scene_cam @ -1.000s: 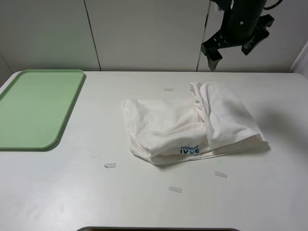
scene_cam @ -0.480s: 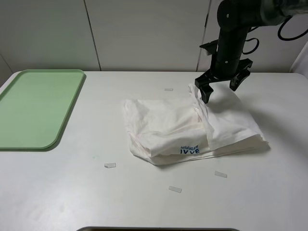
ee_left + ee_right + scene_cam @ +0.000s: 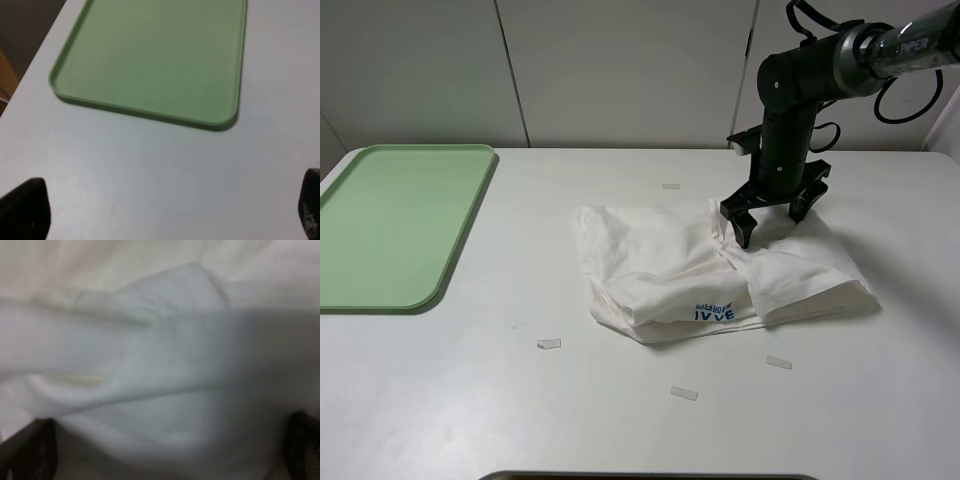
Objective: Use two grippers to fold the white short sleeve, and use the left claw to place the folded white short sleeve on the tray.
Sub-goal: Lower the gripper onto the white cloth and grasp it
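- The right gripper (image 3: pixel 772 216) stands with its jaws wide apart and nothing between them. It is low over the far right part of the white short sleeve (image 3: pixel 670 265). I cannot tell if the tips touch the cloth.
- The left gripper (image 3: pixel 167 210) is also spread wide and empty. It hovers over bare counter (image 3: pixel 470 400) near the tray (image 3: pixel 400 225).
- The shirt lies as a loose, partly folded bundle in the middle of the counter, a little to the right and well apart from the tray.
- I judge the cloth thin, light and limp. It will sag and slide open when lifted, so the hold should be on an outer edge or corner, through all layers.
- Its long axis runs left to right across the counter. The blue logo (image 3: pixel 714 313) sits at the near edge and reads upside down from the front. A flap covers the right part; where the collar points I cannot say.
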